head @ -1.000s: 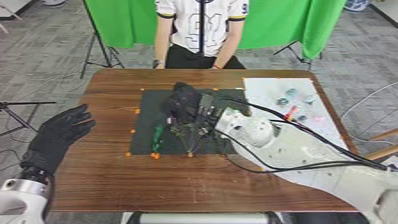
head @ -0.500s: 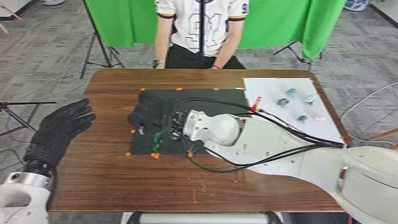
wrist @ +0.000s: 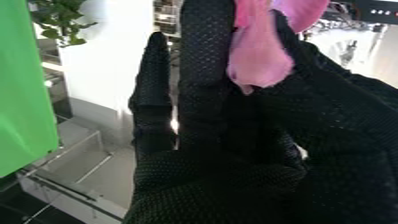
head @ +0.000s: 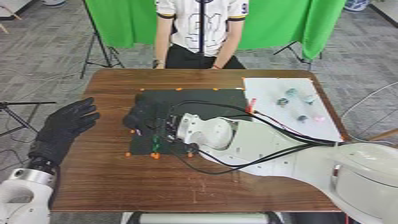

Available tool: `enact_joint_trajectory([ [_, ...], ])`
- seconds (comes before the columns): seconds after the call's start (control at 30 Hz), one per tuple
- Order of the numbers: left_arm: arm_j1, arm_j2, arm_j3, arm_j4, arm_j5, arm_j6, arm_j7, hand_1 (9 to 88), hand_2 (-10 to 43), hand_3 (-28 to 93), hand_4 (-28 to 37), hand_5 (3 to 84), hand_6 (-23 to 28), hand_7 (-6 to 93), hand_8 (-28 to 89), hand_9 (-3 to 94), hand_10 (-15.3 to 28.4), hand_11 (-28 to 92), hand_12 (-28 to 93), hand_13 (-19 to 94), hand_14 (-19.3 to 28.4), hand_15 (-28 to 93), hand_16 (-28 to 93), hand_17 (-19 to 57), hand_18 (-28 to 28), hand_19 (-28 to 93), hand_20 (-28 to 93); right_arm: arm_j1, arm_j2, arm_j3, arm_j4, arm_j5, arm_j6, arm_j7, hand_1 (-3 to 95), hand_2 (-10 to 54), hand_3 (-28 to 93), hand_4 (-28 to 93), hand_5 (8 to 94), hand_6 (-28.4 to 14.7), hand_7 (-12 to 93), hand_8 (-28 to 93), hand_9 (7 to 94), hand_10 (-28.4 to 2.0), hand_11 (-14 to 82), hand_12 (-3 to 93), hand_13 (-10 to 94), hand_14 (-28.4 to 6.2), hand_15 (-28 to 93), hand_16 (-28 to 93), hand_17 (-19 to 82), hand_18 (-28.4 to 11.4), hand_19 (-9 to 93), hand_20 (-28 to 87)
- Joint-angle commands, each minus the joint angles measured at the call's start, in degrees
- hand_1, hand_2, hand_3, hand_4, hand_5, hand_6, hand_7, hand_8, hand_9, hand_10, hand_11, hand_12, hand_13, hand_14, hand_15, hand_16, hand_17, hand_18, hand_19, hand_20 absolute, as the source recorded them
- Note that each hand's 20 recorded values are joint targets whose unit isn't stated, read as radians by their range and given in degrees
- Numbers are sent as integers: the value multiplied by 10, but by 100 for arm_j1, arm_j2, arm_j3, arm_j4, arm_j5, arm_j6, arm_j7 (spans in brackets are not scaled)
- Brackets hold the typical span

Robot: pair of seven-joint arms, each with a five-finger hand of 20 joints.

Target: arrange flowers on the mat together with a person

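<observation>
One pink flower [wrist: 259,60] is nipped between the fingers and thumb of the right hand [head: 136,119], which is over the left side of the dark mat [head: 204,94]. The left hand [head: 64,125] hangs wide and loose over the table's left edge, holding nothing that I can see.

On the mat, near its edge closest to the robot, there's a green stem [head: 155,145]. Orange marks [head: 155,156] dot the mat's border. Over by the table's [head: 133,185] far right corner lies a white sheet [head: 266,86], with several small blooms [head: 291,92] spread about it, pale blue-green ones and a pink. Something red [head: 252,104] is near the sheet's left side.

What gets in the way is the right arm [head: 293,157]: it slants in from the table's near right corner, hiding part of both the sheet and the mat, with black cables [head: 233,170] looping alongside. Beyond the table's far edge hangs a green curtain [head: 129,22], and a tripod [head: 25,103] stands off its left edge. The right wrist view also catches a leafy plant [wrist: 59,17].
</observation>
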Motion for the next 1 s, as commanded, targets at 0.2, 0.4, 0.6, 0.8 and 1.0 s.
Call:
enact_joint_trajectory([
  [0.2,-38,-59,9,55,60,-189,-207,273,-16,719,-257,369,48,184,-87,310,114,241,173,264,141,322,-4,-54,205,495,72,10,-134,-118,-28,-222,194,705,453,-95,794,-283,579,47,523,-48,710,-36,163,457,673,12,387,392,244,-120,564,352],
  [0.4,-44,-79,2,64,69,-201,-217,273,-16,719,-257,370,48,183,-87,311,114,242,172,264,141,322,-5,-54,205,495,72,-5,-112,-111,-7,-215,212,757,390,-95,815,-283,559,40,499,-47,638,-56,297,334,637,-10,437,313,227,-127,565,344],
  [0.6,-54,-93,5,61,74,-201,-204,272,-16,719,-257,369,48,183,-86,311,115,241,172,264,141,322,-4,-55,205,495,72,-68,-60,86,-144,-254,170,852,331,-95,839,-283,562,42,443,-59,608,-71,355,260,619,-24,474,237,218,-134,565,343],
  [0.8,85,-178,-27,12,49,-147,-73,272,-16,720,-257,370,48,183,-86,311,115,241,172,264,141,322,-4,-54,205,495,73,-752,298,1364,-866,242,-252,601,255,-30,872,-283,568,38,408,-185,598,-78,347,249,605,-37,479,227,210,-141,565,341],
  [1.0,172,-347,-55,-17,79,-171,-121,272,-15,718,-258,369,47,184,-87,312,115,240,172,265,141,323,-4,-54,205,495,73,-2300,924,3732,-2062,1163,-1570,442,234,39,884,-282,517,2,324,-171,524,-106,292,242,517,-71,482,210,184,-161,570,342],
])
